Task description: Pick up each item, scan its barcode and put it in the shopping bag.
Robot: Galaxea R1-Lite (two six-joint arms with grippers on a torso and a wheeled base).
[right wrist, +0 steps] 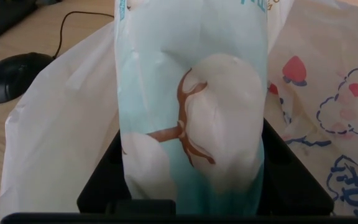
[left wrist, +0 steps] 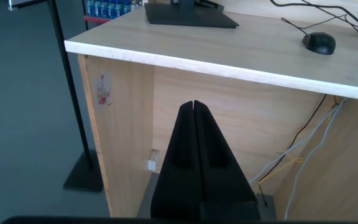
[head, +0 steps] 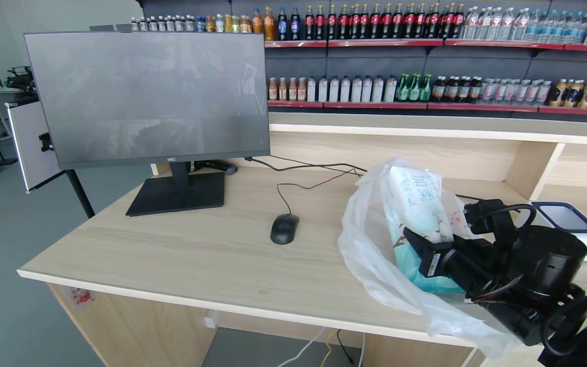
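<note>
Teal-and-white tissue pack (head: 416, 214), printed with cotton bolls, sits in the translucent shopping bag (head: 365, 255), clamped by the right gripper (head: 418, 242) entering from five o'clock; the left gripper (left wrist: 194, 107) has its jaws pressed together.

Teal-and-white pack (head: 417, 214), translucent white bag (head: 367, 255)

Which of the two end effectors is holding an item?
The right end effector: it is shut on the tissue pack in the shopping bag. The left end effector is shut on nothing, facing the desk.

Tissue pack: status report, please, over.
Right hand shut on tissue pack. Pack inside shopping bag. Left hand shut, empty, beyond desk's front edge. Mouse well apart.
</note>
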